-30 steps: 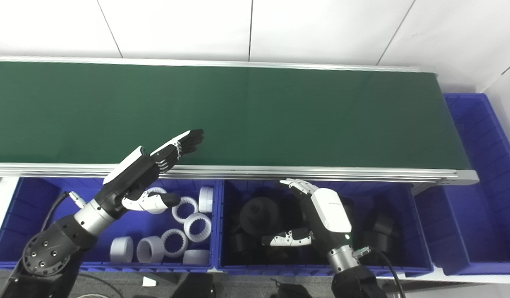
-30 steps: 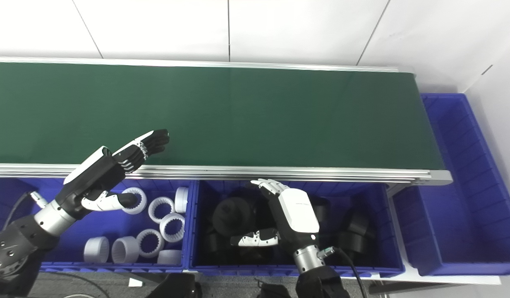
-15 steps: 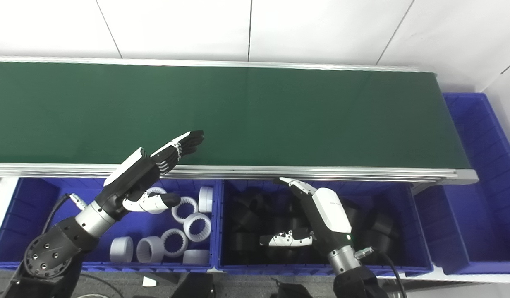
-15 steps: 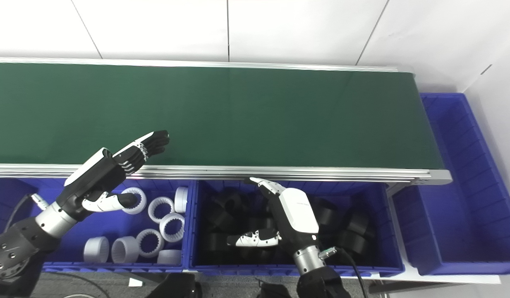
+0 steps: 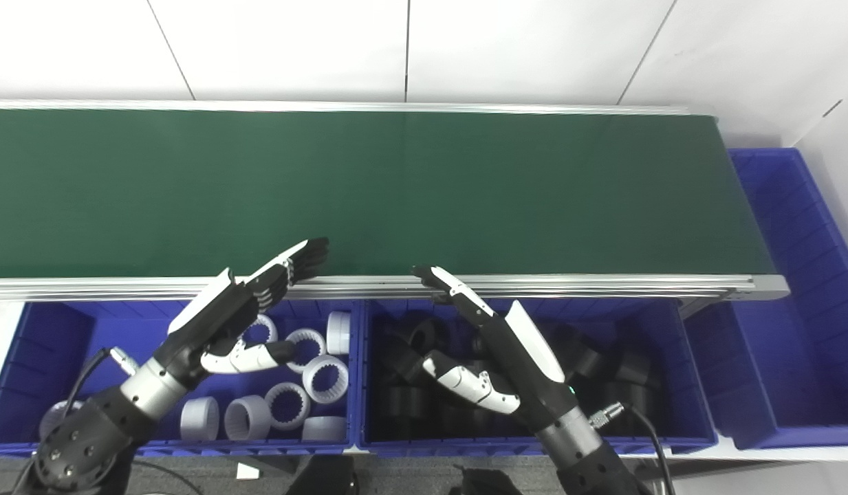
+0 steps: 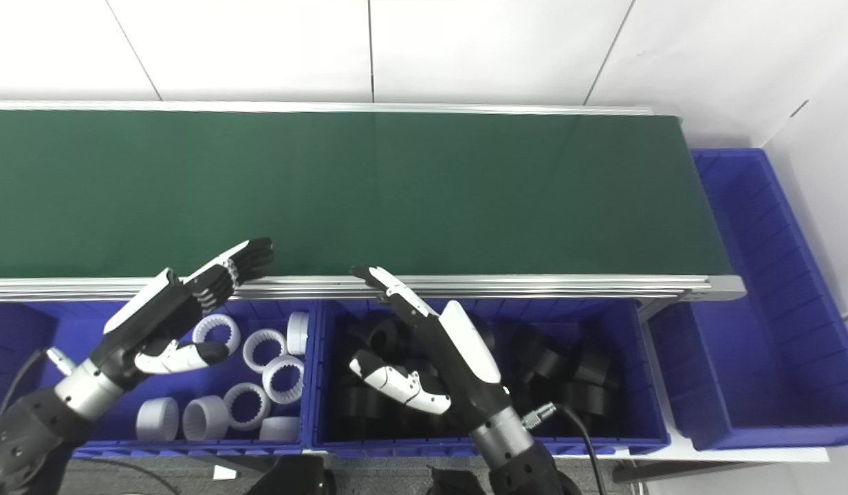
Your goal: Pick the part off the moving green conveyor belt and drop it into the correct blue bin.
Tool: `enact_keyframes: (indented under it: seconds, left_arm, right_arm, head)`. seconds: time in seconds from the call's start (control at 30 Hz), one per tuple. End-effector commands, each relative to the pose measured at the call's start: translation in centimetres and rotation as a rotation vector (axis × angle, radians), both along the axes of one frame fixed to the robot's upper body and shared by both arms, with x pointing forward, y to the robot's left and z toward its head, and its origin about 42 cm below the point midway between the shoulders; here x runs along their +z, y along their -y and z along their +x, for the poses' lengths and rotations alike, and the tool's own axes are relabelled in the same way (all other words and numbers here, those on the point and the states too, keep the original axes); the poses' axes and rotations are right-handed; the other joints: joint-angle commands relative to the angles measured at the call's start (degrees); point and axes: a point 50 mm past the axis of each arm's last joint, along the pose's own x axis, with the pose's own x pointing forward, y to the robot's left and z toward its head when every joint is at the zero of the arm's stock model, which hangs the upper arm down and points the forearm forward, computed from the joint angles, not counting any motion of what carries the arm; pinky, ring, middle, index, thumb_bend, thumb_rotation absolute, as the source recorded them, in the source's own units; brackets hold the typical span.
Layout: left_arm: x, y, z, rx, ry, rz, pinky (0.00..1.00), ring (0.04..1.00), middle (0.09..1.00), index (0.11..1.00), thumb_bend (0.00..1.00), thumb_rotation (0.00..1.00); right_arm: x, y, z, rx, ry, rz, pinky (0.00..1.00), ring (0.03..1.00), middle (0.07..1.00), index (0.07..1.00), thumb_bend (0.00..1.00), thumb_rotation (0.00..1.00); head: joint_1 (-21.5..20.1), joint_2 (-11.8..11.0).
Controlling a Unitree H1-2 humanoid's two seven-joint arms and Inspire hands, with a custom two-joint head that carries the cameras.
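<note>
The green conveyor belt (image 5: 424, 185) runs across the view with no part on it. My left hand (image 5: 238, 313) is open above the left blue bin (image 5: 25, 344), which holds several white toothed rings (image 5: 324, 375); its fingertips reach over the belt's near rail. My right hand (image 5: 492, 357) is open above the middle blue bin (image 5: 678, 385), which is full of black ring parts (image 5: 589, 357). Its fingers stretch up to the rail and hold nothing.
A third blue bin (image 5: 795, 289) stands at the belt's right end, with no parts showing in it. The aluminium rail (image 5: 534, 283) separates the belt from the bins. White wall panels rise behind the belt.
My right hand has risen and stretched up-left until its fingertips reach the rail. My left hand has sunk slightly toward the near side. The camera view has shifted a little.
</note>
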Motion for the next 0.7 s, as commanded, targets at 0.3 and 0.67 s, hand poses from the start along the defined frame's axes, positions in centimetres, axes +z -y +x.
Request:
enact_keyframes:
  seconds: [0.3,0.67]
  left_arm:
    - [0.7,-1.8,-3.6,-0.016,0.022,0.006,0.96,0.982,0.990,0.965,0.48,0.63]
    - [0.6,-1.3,-4.9,-0.006,-0.025,-0.028,0.97,0.987,0.986,0.961,0.49,0.62]
  right_arm:
    - [0.5,-1.0,0.0,0.020,-0.005,0.053,0.88,0.951,0.984,0.963,0.51,1.00]
    - [0.1,-0.5,-0.4,0.022,-0.023,0.036,0.90,0.960,0.988,0.963,0.46,1.00]
  head:
    - [0.18,0.09]
    - [0.75,0.28]
